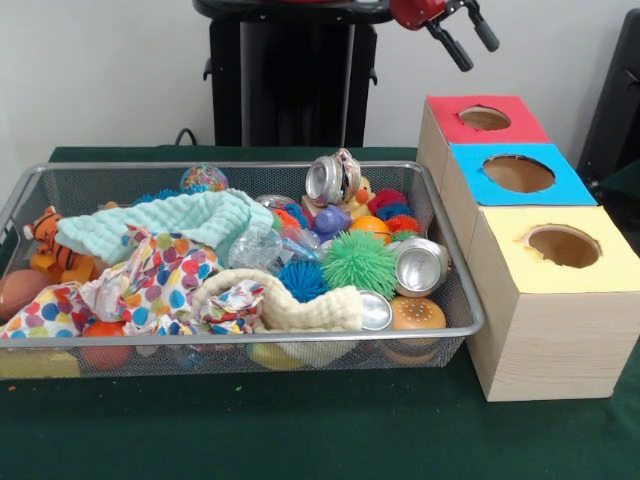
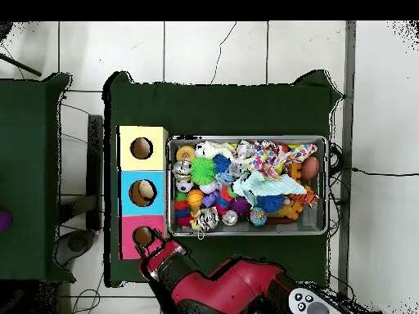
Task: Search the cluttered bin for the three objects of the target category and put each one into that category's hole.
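A wire mesh bin holds a heap of toys and cloths. Three silver cans show in it: one on its side at the back, one on its side at the right wall, one near the front rim. A green spiky ball and a blue one lie mid-bin. Beside the bin stand three boxes with holes: red, blue, yellow. My gripper hangs open and empty, high above the red box.
A mint towel, a polka-dot cloth and a cream cloth cover the bin's left and middle. A tiger toy and a burger toy sit at its ends. Something tan shows inside the blue box's hole in the overhead view.
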